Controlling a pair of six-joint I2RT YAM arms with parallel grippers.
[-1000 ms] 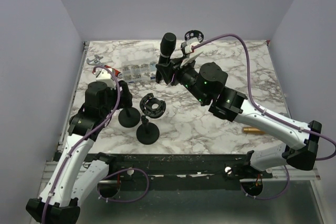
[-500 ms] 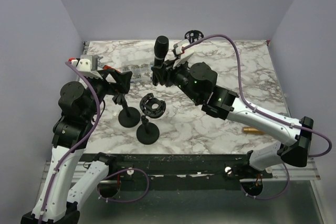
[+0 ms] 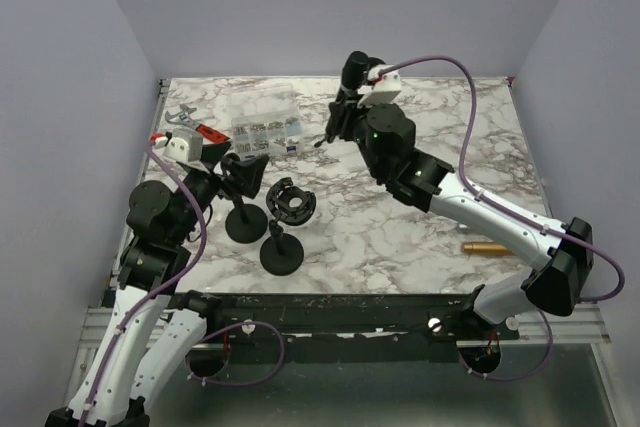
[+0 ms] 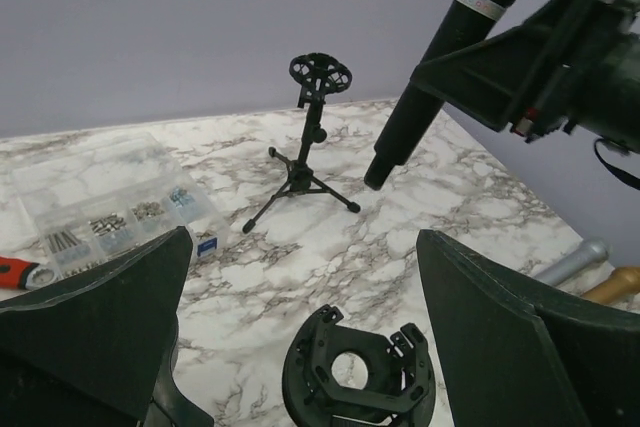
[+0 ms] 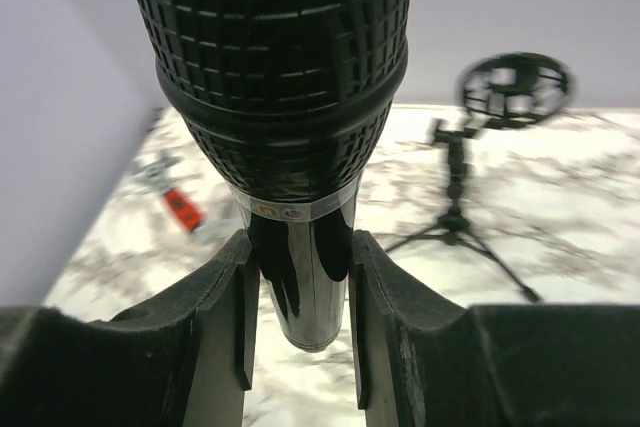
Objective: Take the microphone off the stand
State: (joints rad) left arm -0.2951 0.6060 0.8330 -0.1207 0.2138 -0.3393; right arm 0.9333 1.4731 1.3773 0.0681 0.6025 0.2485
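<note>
Microphone (image 4: 425, 87) hangs in the air over the far part of the counter (image 3: 400, 237). Its head is uppermost and its body tilted, and it is clamped by the handle between the two fingers of the right pincer (image 5: 300, 247), clear of every stand.

Nearest the arm bases is a round-based stand (image 3: 282, 253), with a black ring clip (image 3: 291, 201) just above and behind it. At about the same depth, well apart to the right, lies a brass-coloured cylinder (image 3: 485, 246).

Just behind and to the left is a second round-based stand (image 3: 245, 225), whose stem rises toward the left pincer (image 4: 302, 237). That pincer's fingers are spread wide apart, and in the left wrist view the ring clip shows below the gap. Whether either finger touches the stem cannot be told.

Farther back on the left, a red-handled tool (image 3: 205, 132) lies just beside a clear parts box (image 3: 265, 132) holding small hardware.

Farthest of all, near the back wall, is a small tripod stand (image 4: 312, 137) topped by its own ring. In the left wrist view it appears to the left of the microphone's lower end, apart from it. The right wrist view shows it only blurred.
</note>
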